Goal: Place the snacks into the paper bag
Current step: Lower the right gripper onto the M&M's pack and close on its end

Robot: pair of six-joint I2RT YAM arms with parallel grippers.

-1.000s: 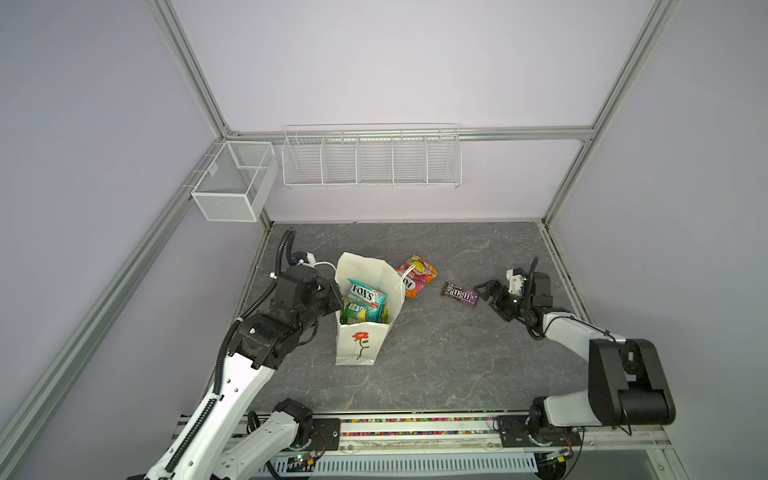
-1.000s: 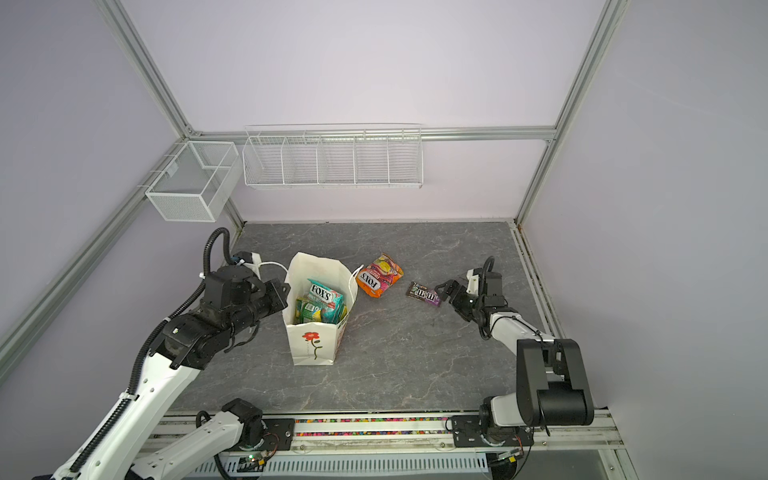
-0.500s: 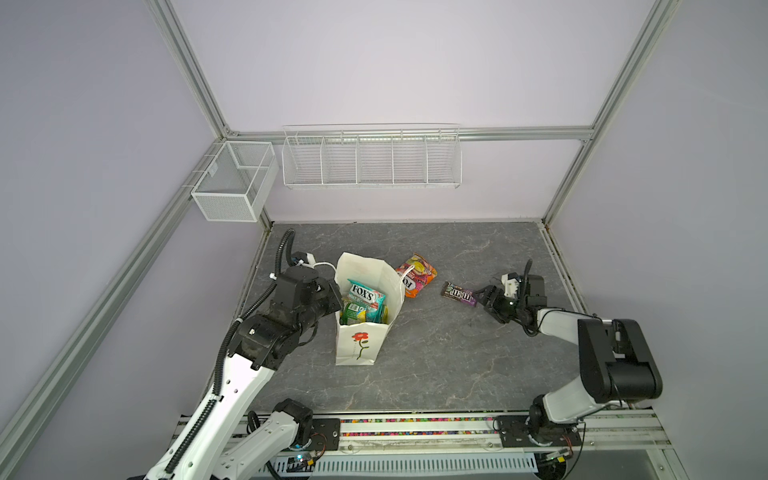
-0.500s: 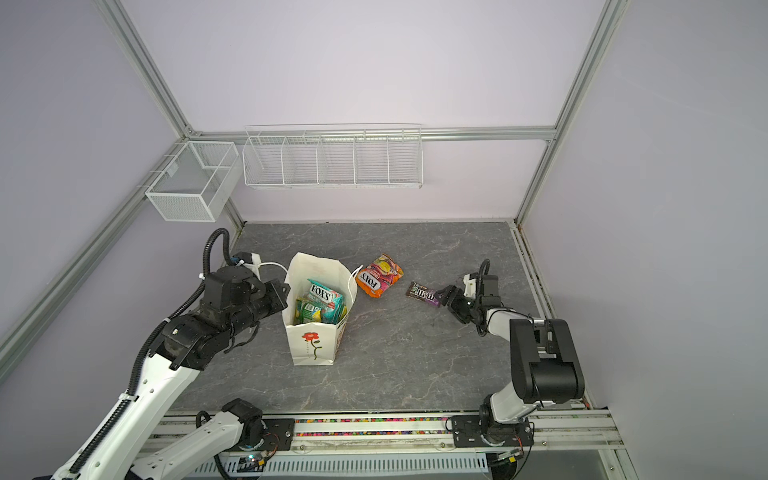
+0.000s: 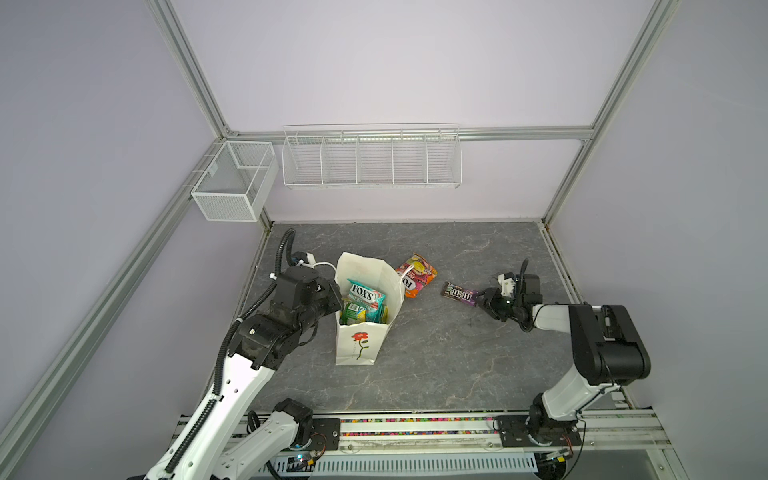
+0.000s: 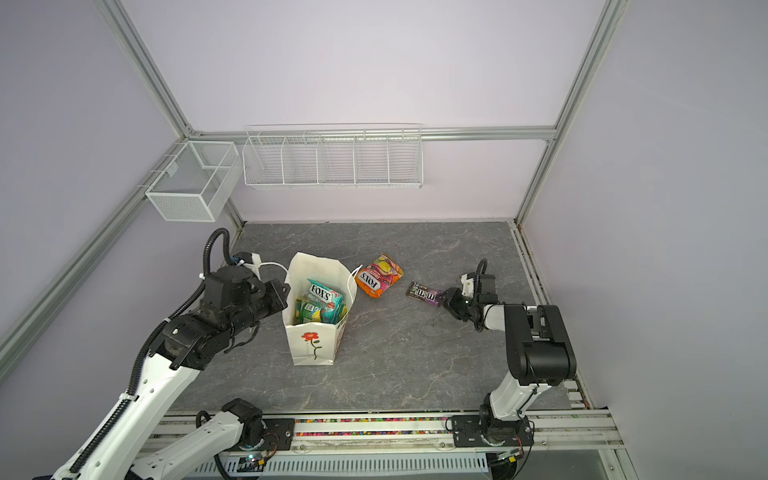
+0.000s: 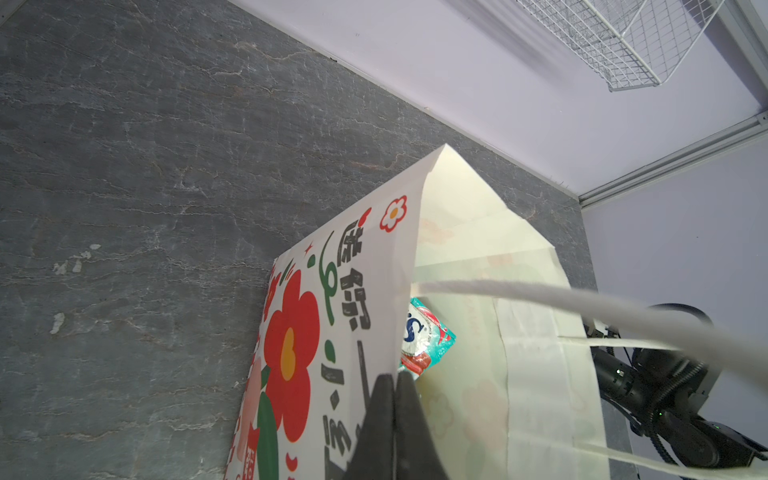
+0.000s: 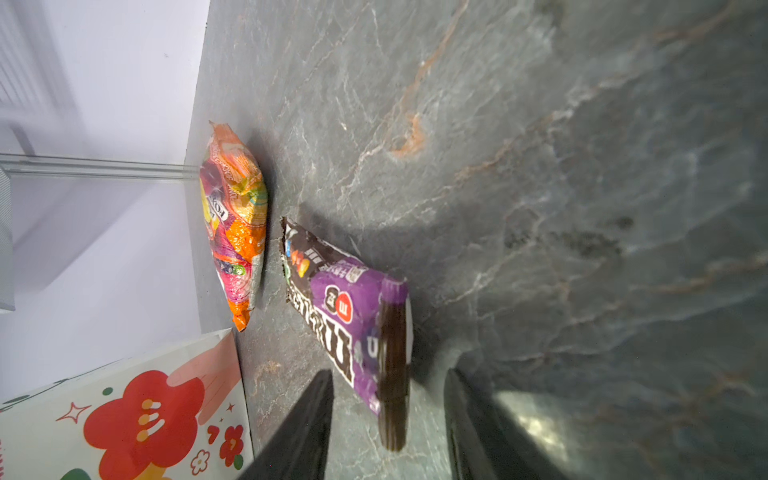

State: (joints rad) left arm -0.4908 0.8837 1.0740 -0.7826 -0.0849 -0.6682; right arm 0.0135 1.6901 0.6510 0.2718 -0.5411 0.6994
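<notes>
Grasp step — right pincer [image 5: 485, 300] apart, straddling purple packet [image 5: 459, 294] on bench [image 5: 436, 365], 3 o'clock of paper bag [image 5: 360, 349]; left pincer [image 7: 395, 384] clamped on its rim. Next, probably — close, lift, carry toward 9 o'clock.

A dark grey surface [image 5: 457, 357] veined with pale and rust-tinted streaks forms the floor of the cell. Lilac walls [image 5: 395, 62] close it at the back and on both sides, framed by aluminium profiles [image 5: 195, 79] that meet at the back corners. On the back wall, under the horizontal profile, hangs a long white wire basket [image 5: 371, 158], split by dividers into five compartments. Just left of it, on the slanting side profile, hangs a white mesh box [image 5: 232, 185]. Along the front edge of the surface runs a metal rail [image 5: 415, 430] with a multicoloured strip, and in front of it a white slotted duct [image 5: 415, 461].
</notes>
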